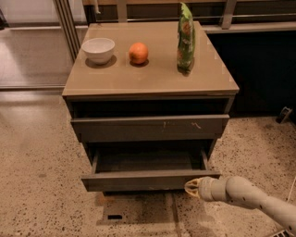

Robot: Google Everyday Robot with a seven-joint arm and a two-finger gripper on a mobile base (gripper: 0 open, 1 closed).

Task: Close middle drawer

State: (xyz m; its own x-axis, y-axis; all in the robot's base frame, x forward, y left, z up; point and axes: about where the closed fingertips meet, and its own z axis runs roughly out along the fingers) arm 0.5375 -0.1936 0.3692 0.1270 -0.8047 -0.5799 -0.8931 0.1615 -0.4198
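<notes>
The middle drawer stands pulled well out of the table, its inside bare; the claw sits low by the front panel's right end, closed; the whole closing push appears left to do.

Speckled terrazzo floor. Tan-topped desk at centre. Metal posts upper left, smooth pale floor beyond them. Railing and dark wall panel behind right. Claw low right, near desk front.
</notes>
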